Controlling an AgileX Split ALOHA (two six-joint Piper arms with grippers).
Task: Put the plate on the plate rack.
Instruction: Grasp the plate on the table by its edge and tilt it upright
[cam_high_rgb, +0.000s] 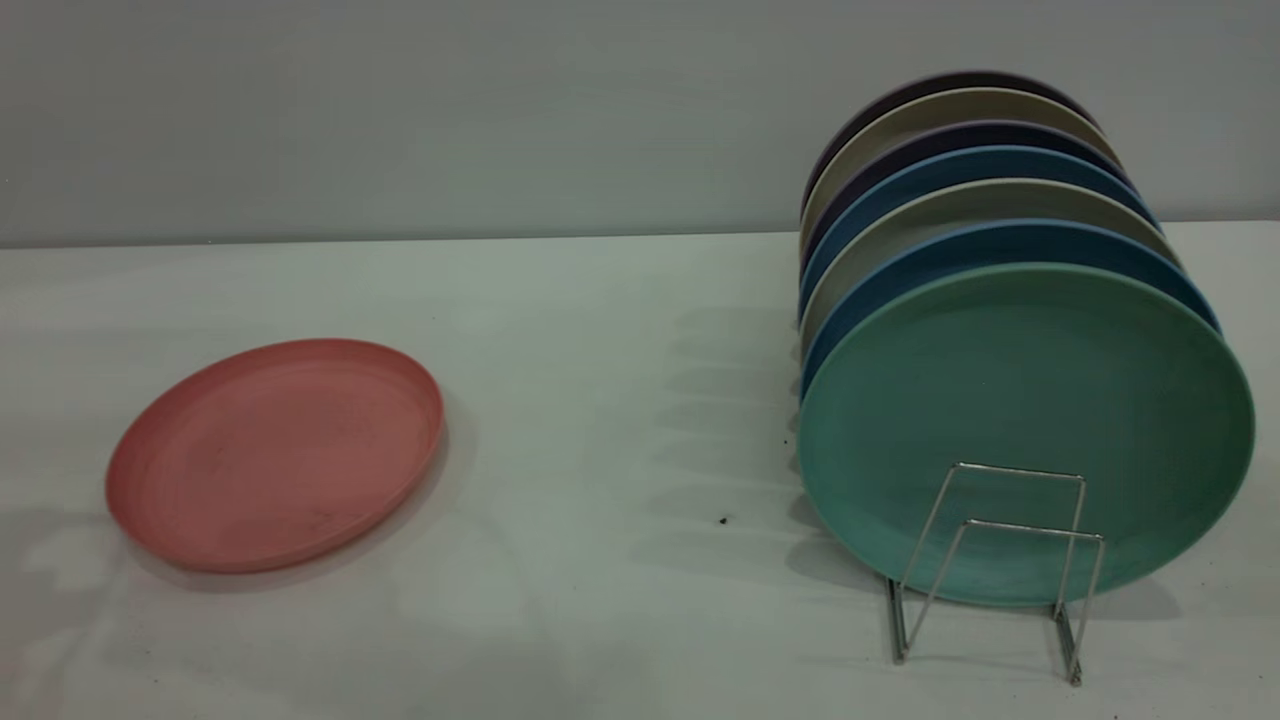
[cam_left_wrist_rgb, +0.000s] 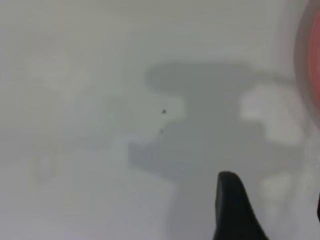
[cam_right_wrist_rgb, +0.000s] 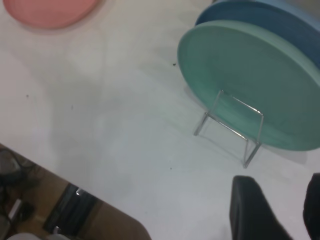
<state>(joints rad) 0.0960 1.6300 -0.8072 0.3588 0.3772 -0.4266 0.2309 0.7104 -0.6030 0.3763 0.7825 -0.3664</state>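
Note:
The salmon-pink plate (cam_high_rgb: 275, 455) lies flat on the white table at the left. Its rim shows at the edge of the left wrist view (cam_left_wrist_rgb: 311, 55), and it is far off in the right wrist view (cam_right_wrist_rgb: 50, 10). The silver wire plate rack (cam_high_rgb: 1000, 560) stands at the right and holds several upright plates. Its two front loops (cam_right_wrist_rgb: 235, 125) are empty. Neither gripper shows in the exterior view. My left gripper (cam_left_wrist_rgb: 275, 212) hovers open and empty over bare table beside the pink plate. My right gripper (cam_right_wrist_rgb: 287, 210) is open and empty, above the table in front of the rack.
A teal-green plate (cam_high_rgb: 1025, 430) stands frontmost in the rack, with blue, beige and dark plates behind it. A small dark speck (cam_high_rgb: 722, 520) lies on the table between plate and rack. The table's front edge (cam_right_wrist_rgb: 90, 187) has dark clutter below it.

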